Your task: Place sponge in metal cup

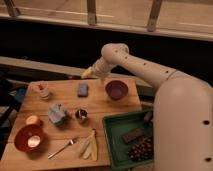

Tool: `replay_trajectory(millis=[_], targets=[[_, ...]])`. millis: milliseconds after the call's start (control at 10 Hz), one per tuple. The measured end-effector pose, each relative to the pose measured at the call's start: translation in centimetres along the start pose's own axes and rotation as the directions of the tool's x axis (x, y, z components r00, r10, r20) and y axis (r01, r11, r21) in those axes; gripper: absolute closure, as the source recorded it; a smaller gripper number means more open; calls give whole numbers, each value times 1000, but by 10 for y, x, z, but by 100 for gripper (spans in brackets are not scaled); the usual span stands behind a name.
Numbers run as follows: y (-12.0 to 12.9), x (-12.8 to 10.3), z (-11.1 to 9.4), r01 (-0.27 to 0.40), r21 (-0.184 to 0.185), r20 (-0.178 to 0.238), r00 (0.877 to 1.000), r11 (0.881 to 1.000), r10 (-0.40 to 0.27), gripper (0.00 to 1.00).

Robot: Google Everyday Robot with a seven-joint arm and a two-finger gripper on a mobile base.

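Sponge (83, 89) lies flat on the wooden tabletop (102, 107) toward its far edge, untouched, with the purple bowl (116, 90) to its right. The gripper (88, 74) hangs above the tabletop's far edge, just beyond the sponge and clear of it; its fingers are spread and hold nothing. The metal cup (81, 115) stands upright nearer the camera, roughly in line with the sponge but apart from it. A crumpled grey-blue cloth (57, 114) sits just left of the cup. An orange-red bowl (29, 138) is at the near left corner, and a fork (62, 148) lies near the front edge. A green tray (114, 131) sits at the tabletop's near right corner, holding grapes (142, 148) and a dark block (133, 135).
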Motion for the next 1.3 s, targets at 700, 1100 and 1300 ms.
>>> replay_trajectory(millis=[700, 1100, 1300], targets=[[35, -12, 91, 3, -99, -79, 997, 995, -11, 25], [38, -15, 105, -7, -110, -94, 996, 994, -3, 25], [40, -13, 106, 0, -109, -96, 995, 994, -10, 25]])
